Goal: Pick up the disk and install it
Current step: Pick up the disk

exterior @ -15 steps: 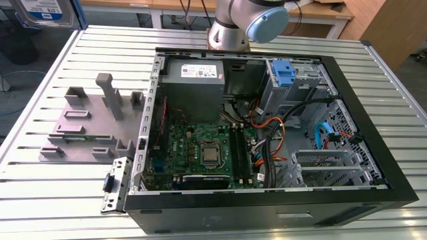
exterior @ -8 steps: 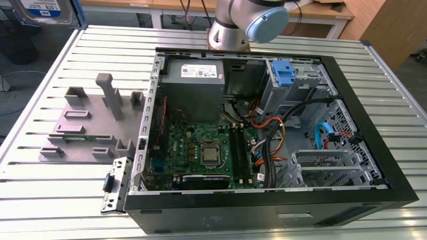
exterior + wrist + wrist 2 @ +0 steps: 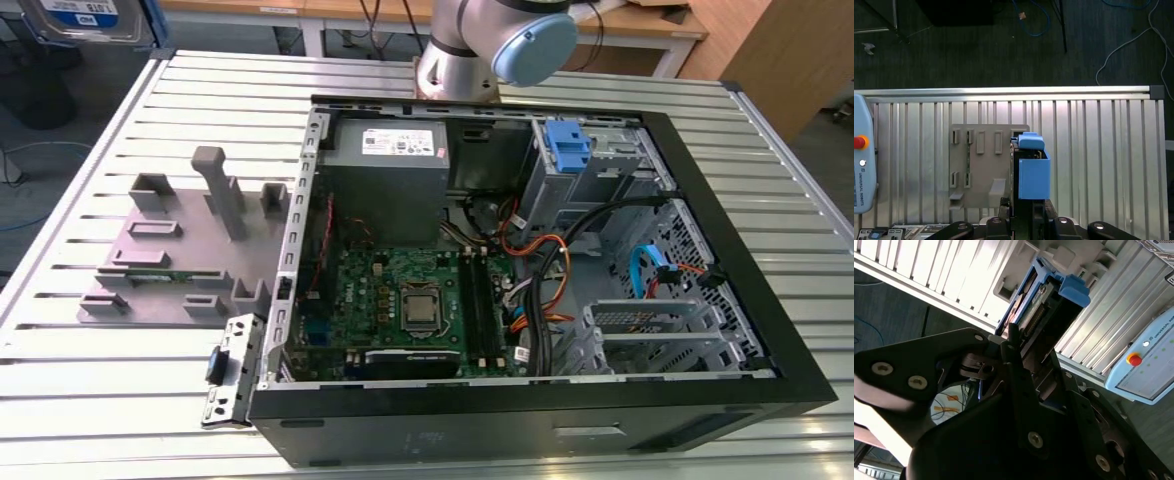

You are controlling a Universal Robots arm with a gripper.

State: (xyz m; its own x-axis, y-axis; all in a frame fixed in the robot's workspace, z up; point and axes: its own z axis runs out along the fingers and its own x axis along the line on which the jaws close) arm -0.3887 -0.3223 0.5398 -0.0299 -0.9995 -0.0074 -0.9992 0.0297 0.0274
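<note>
The computer case point(image 3: 534, 430) is lying open at 3 o'clock of the grey fixture plate point(image 3: 160, 250) in the exterior view, with its drive bay point(image 3: 601, 160) sitting at 1 o'clock inside. In the first wrist view the disk point(image 3: 1033, 175) is hanging over the plate's edge, apparently lifted clear. The gripper point(image 3: 1028, 210) is clamping it by one end.

Risk: the hold is covering one end only, so the disk may be tilting. A tilted disk risks striking the case wall, snagging the cables point(image 3: 587, 230) or jamming at the bay.
</note>
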